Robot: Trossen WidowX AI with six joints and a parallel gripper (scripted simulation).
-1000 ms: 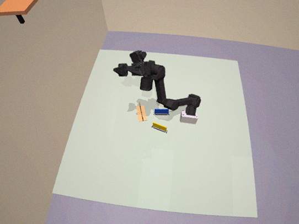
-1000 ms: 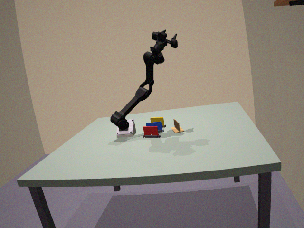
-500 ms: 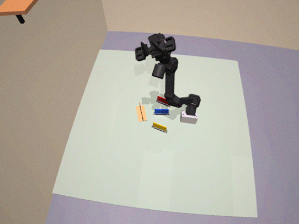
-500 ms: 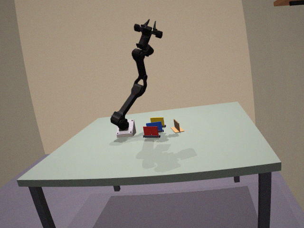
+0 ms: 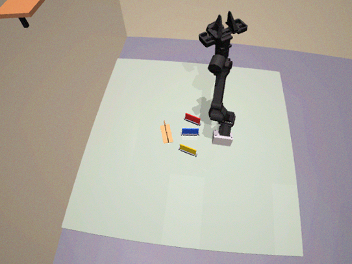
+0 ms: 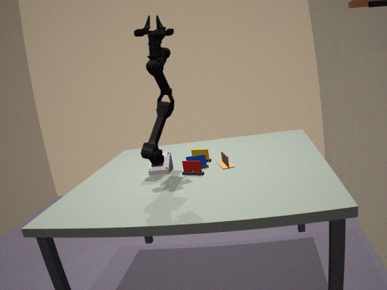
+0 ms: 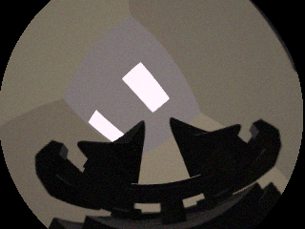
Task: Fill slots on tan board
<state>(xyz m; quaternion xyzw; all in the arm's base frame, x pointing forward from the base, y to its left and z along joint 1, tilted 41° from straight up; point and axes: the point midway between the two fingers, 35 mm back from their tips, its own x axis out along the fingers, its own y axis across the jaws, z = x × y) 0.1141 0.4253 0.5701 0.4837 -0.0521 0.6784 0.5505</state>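
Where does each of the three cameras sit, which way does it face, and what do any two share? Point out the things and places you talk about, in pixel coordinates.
Top: high above the table (image 5: 138, 199) (image 6: 265, 193), looking steeply down; whole arm (image 5: 219, 86) (image 6: 159, 121) visible.
Exterior: off one table edge, looking across; whole arm visible.
Wrist: on the arm near the gripper (image 5: 224, 15) (image 6: 152, 16) (image 7: 157, 120), facing past its fingers at walls and ceiling.
Top and exterior share the three colored boards.

Two bright white panels (image 7: 146, 87) glow overhead, and an orange shelf (image 5: 18, 8) (image 6: 358, 4) juts out high up.
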